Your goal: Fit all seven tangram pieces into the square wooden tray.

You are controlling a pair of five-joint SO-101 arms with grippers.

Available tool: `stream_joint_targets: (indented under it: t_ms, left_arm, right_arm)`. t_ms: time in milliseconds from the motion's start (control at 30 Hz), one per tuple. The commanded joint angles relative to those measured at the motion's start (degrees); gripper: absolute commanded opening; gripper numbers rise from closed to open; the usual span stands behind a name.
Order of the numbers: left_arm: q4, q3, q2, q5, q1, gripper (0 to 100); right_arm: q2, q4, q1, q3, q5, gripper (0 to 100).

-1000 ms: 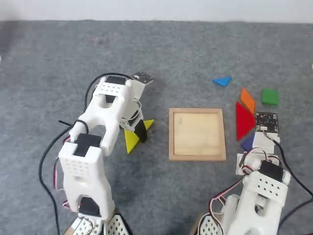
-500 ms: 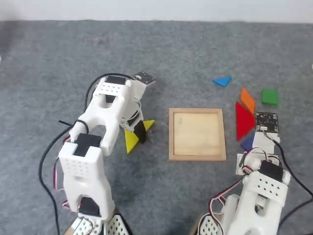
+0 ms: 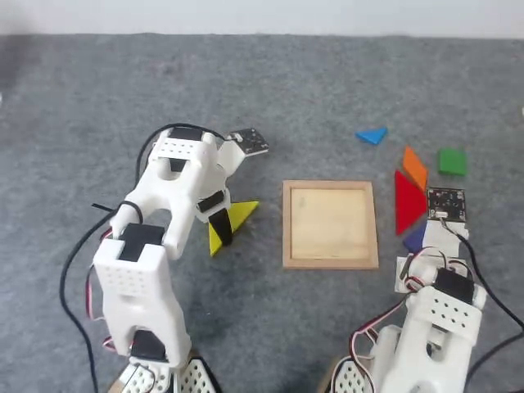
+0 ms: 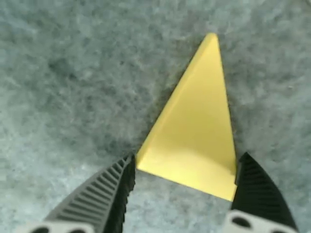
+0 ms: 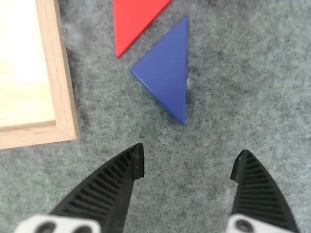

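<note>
My left claw (image 4: 185,161) open with the yellow triangle (image 4: 194,126) between its tips, my right claw (image 5: 190,149) spread, blue triangle (image 5: 167,73) just ahead

Six tangram pieces can be counted, four of them triangles. From the one square wooden tray (image 3: 286,225), one yellow triangle (image 3: 240,214) is at nine o'clock, one red triangle (image 3: 407,201) at three, one dark blue triangle (image 5: 167,73) at four and one light blue triangle (image 3: 372,135) at one. One orange parallelogram (image 3: 414,167) and one green square (image 3: 451,160) are near two o'clock. There are two arms, the left arm (image 3: 155,237) and the right arm (image 3: 438,319), and two grippers, the left gripper (image 4: 184,167) and the right gripper (image 5: 189,160).
</note>
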Motion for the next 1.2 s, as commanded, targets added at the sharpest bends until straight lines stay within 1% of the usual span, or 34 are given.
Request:
stream_joint_targets:
  t_ms: [0,167,267,367,567,667,767,1000,1167]
  left_arm:
    - [-4.3,-1.5,-1.1,1.0,1.2,33]
    - [-4.8,-1.5,-1.1,1.1,1.3,33]
    - [-5.0,-1.7,-1.1,2.3,1.3,33]
    - [-5.2,-3.6,-1.2,2.5,0.7,33]
    - [1.0,-10.3,-1.2,2.4,-0.1,33]
    - [2.3,-12.1,-1.2,2.4,-0.2,33]
    - [2.5,-11.6,-0.5,2.4,-0.1,33]
    - [2.5,-4.9,-1.1,2.2,0.1,33]
    - [2.5,-4.2,-1.1,1.3,0.4,33]
  right_arm:
    - [-0.6,-0.8,-0.5,-0.3,-0.6,29.6]
    - [-0.6,-0.8,-0.5,-0.3,-0.6,29.6]
    - [-0.6,-0.8,-0.5,-0.3,-0.6,29.6]
    - [-0.6,-0.8,-0.5,-0.3,-0.6,29.6]
    - [-0.6,-0.8,-0.5,-0.3,-0.6,29.6]
    - [-0.6,-0.8,-0.5,-0.3,-0.6,29.6]
    - [-0.6,-0.8,-0.5,-0.3,-0.6,29.6]
    - [-0.6,-0.8,-0.5,-0.3,-0.6,29.6]
    - [-0.6,-0.8,-0.5,-0.3,-0.6,29.6]
